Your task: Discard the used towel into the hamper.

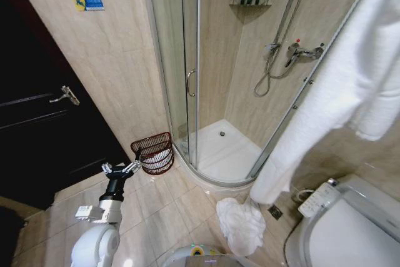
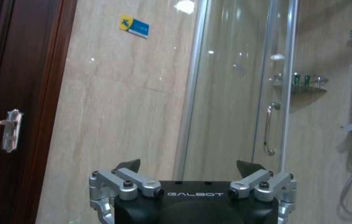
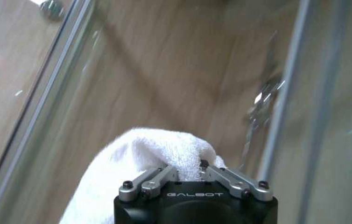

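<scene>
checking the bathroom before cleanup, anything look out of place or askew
Yes: a crumpled white towel lies heaped on the floor tiles beside the toilet, but the hamper by the shower glass sits upright.

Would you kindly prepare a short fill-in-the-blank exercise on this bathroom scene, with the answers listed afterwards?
1. The right claw is shut on a white ____.
2. The left claw hangs open beside the hamper, which stands on the floor against the glass ____ enclosure.
3. On the floor tiles near the toilet lies a crumpled cloth whose colour is ____.

Answers: towel; shower; white
</scene>
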Robot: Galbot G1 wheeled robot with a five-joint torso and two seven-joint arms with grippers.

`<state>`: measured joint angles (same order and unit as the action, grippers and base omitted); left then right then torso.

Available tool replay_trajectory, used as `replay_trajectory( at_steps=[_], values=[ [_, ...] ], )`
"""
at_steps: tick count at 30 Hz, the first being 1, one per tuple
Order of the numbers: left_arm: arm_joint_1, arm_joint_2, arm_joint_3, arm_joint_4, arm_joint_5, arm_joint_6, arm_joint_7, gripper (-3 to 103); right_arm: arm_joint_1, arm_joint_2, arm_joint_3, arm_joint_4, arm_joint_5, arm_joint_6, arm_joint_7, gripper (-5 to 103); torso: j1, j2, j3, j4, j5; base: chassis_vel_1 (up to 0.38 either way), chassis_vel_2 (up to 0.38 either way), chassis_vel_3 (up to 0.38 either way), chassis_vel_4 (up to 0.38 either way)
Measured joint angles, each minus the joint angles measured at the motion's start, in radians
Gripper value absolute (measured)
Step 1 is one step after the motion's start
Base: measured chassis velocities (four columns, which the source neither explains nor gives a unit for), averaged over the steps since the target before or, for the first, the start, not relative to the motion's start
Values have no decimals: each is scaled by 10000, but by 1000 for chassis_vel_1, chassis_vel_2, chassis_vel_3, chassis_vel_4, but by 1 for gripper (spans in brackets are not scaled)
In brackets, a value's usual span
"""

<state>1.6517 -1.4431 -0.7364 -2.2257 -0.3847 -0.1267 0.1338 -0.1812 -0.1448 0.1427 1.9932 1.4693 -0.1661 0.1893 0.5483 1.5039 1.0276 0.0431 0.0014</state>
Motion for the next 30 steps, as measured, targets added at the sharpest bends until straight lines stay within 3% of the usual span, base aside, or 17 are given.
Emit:
replay_trajectory(
  at_steps=[4, 6, 7, 9, 10, 12, 16, 19, 22, 24, 25, 27, 30],
  values=[
    [-74, 29, 2, -17, 47, 32, -1, 100, -141, 1380, -1055, -405, -686, 829, 351, 9, -5, 2, -5, -6, -20, 0, 0, 0, 0],
    [-110, -19, -14, -112, 59, 130, -34, 100, -328, 2203, -1502, -449, -1263, 1096, 823, 9, -3, 0, -3, 0, -3, 0, 0, 0, 0],
    [-110, -19, -14, -112, 59, 130, -34, 100, -328, 2203, -1502, -449, -1263, 1096, 823, 9, -3, 0, -3, 0, -3, 0, 0, 0, 0],
    [-99, -91, -20, -154, 133, 164, -59, 100, -1001, 2862, -1444, -336, -2412, 1430, 1315, 9, -3, 1, -4, 0, -26, 0, 0, 0, 0],
    [-64, -135, -22, -177, 173, 165, -64, 100, -1298, 3124, -1354, -261, -2914, 1527, 1540, 9, -3, 1, -4, -2, -21, 0, 0, 0, 0],
    [-5, -211, -28, -211, 215, 162, -65, 100, -1554, 3385, -1265, -122, -3353, 1519, 1770, 9, -3, 1, -3, -3, -7, 0, 0, 0, 0],
    [189, -489, -65, -234, 431, 60, -70, 100, -2061, 4124, -1082, 444, -3866, 929, 2234, 9, -6, 4, -7, -3, -26, 0, 0, 0, 0],
    [269, -628, -63, -216, 580, -23, -74, 100, -2582, 4503, -1058, 535, -4069, 812, 2318, 9, -7, 4, -7, -2, -19, 0, 0, 0, 0],
    [343, -725, -55, -184, 693, -82, -76, 100, -3198, 4947, -1042, -9, -4666, 1231, 1896, 9, -7, 4, -6, -1, -11, 0, 0, 0, 0],
    [377, -780, -49, -143, 819, -141, -73, 100, -3647, 5412, -1004, -937, -5398, 2093, 946, 9, -6, 4, -6, -3, -12, 0, 0, 0, 0],
    [377, -780, -49, -143, 819, -141, -73, 100, -3647, 5412, -1004, -937, -5398, 2093, 946, 9, -6, 4, -6, -3, -12, 0, 0, 0, 0],
    [407, -824, -46, -137, 920, -169, -74, 100, -4131, 5925, -865, -1911, -6278, 2829, 261, 9, -5, 4, -6, 0, -12, 0, 0, 0, 0],
    [425, -843, -31, -141, 1007, -171, -74, 100, -4813, 6461, -502, -2524, -7125, 3428, -122, 9, -4, 3, -5, -1, -18, 0, 0, 0, 0]
  ],
)
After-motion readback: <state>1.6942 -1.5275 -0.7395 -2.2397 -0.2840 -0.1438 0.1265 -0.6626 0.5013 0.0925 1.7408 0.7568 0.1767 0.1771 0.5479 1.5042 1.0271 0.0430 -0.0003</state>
